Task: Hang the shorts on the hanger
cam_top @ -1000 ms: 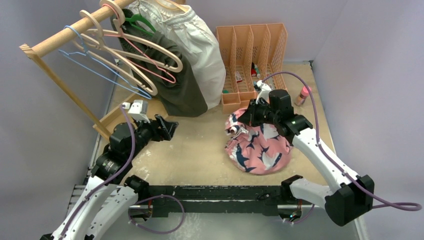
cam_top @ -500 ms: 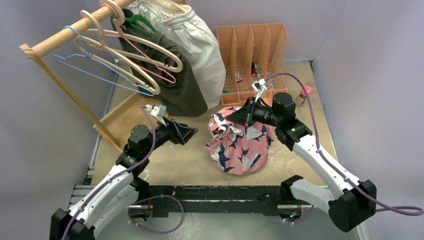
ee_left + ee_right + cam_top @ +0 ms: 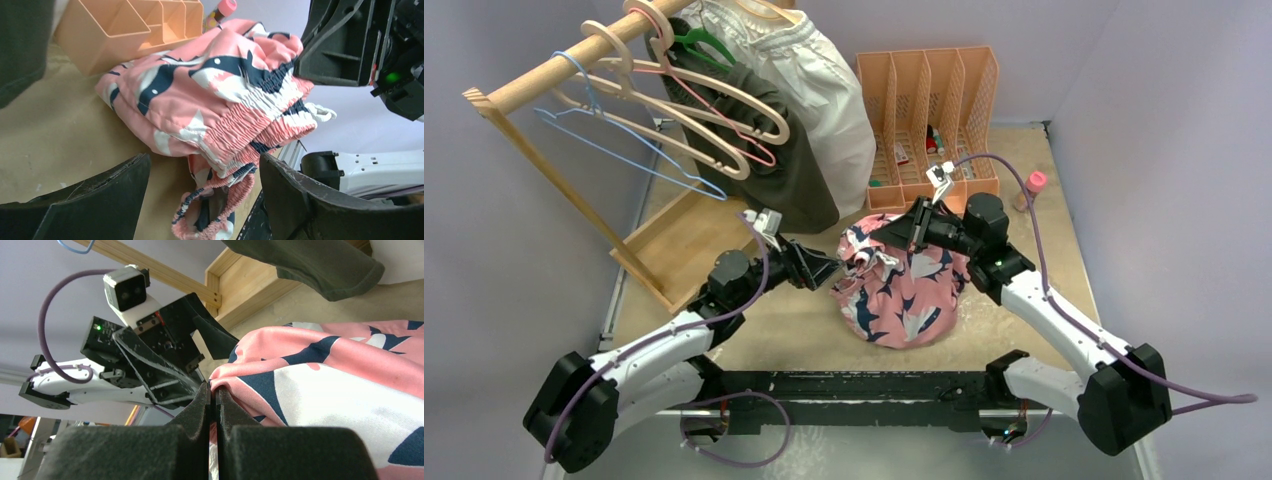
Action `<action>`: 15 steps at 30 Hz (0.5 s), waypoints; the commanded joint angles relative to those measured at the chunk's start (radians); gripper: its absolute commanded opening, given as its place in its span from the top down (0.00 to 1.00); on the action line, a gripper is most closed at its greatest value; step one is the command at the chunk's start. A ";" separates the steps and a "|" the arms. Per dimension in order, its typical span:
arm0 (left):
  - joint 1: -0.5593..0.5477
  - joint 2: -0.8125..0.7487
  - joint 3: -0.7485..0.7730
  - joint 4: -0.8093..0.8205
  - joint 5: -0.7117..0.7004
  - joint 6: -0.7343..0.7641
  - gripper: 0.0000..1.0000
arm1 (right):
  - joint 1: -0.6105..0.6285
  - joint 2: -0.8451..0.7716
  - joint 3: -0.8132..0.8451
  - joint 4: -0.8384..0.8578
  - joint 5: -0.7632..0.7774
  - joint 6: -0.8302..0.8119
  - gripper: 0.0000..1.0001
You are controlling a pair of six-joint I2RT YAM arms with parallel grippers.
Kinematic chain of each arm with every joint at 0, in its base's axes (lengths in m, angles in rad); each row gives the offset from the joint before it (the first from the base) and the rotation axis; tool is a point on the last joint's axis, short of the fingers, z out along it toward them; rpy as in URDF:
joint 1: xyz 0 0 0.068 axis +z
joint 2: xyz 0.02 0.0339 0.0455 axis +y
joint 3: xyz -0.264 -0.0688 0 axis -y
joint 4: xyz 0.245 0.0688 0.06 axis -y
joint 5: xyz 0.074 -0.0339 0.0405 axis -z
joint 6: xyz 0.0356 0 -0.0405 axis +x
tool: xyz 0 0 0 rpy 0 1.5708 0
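The shorts (image 3: 902, 287) are soft, thin pink cloth printed with navy-and-white shark shapes. They have a ribbed, gathered elastic waistband (image 3: 260, 131) and a white cord drawstring (image 3: 320, 113). They sit bunched in a rounded mound just toward 3 o'clock of the middle of the surface (image 3: 816, 331), a matte tan board scuffed with pale marks. Their lower folds lie on the board.

The right pincer (image 3: 216, 390) has its dark, grainy foam pads pressed together on a fold at the top of the mound, on its 12 o'clock side. The left pincer (image 3: 202, 176) is spread, with its curved black fingers to either side of the hanging waistband. I cannot tell whether they touch the cloth.

The hanger (image 3: 624, 155) is a thin light-blue wire triangle with a small hook. It hangs on the round wooden rod of the rack (image 3: 554, 68) at 10 o'clock, well apart from the shorts. Further along the rod hang a dark olive garment (image 3: 794, 172) and a glossy white garment (image 3: 826, 92).

At 12 to 1 o'clock stands a peach plastic organiser (image 3: 929, 90) with slotted walls. A small pink-capped bottle (image 3: 1031, 187) stands at 2 o'clock. Plain lavender-grey walls (image 3: 1124, 100) close in the surface.
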State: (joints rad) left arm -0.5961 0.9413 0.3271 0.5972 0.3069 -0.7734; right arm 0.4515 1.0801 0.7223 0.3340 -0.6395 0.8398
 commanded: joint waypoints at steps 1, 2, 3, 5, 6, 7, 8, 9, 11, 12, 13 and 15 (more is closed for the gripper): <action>-0.058 0.035 0.023 0.094 -0.074 0.047 0.21 | 0.004 -0.006 0.005 0.128 -0.016 0.042 1.00; -0.066 0.044 0.023 0.093 -0.082 0.052 0.21 | 0.003 -0.005 0.004 0.134 -0.014 0.048 1.00; -0.075 0.051 0.025 0.085 -0.093 0.060 0.21 | 0.004 -0.005 0.003 0.138 -0.013 0.050 1.00; -0.088 0.060 0.027 0.068 -0.113 0.077 0.21 | 0.004 -0.003 0.004 0.142 -0.010 0.051 1.00; -0.094 0.066 0.026 0.065 -0.117 0.083 0.21 | 0.003 0.000 0.005 0.142 -0.006 0.050 1.00; -0.098 0.069 0.028 0.057 -0.128 0.086 0.21 | 0.003 0.004 0.007 0.142 -0.007 0.049 1.00; -0.105 0.074 0.027 0.050 -0.145 0.087 0.21 | 0.004 0.010 0.008 0.140 -0.008 0.048 1.00; -0.112 0.077 0.028 0.045 -0.167 0.090 0.21 | 0.003 0.015 0.009 0.139 -0.010 0.048 1.00; -0.119 0.092 0.034 0.038 -0.206 0.098 0.21 | 0.003 0.019 0.004 0.150 -0.021 0.055 1.00; -0.123 0.105 0.036 0.040 -0.226 0.100 0.21 | 0.003 0.019 0.000 0.157 -0.024 0.057 1.00; -0.123 0.116 0.038 0.045 -0.245 0.101 0.21 | 0.004 0.017 -0.004 0.157 -0.023 0.056 1.00; -0.126 0.138 0.047 0.052 -0.278 0.102 0.23 | 0.003 0.016 -0.010 0.151 -0.020 0.050 1.00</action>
State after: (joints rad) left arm -0.7132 1.0462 0.3294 0.6041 0.1284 -0.7094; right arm 0.4515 1.1076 0.7155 0.4099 -0.6426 0.8825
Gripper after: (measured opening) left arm 0.786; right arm 0.015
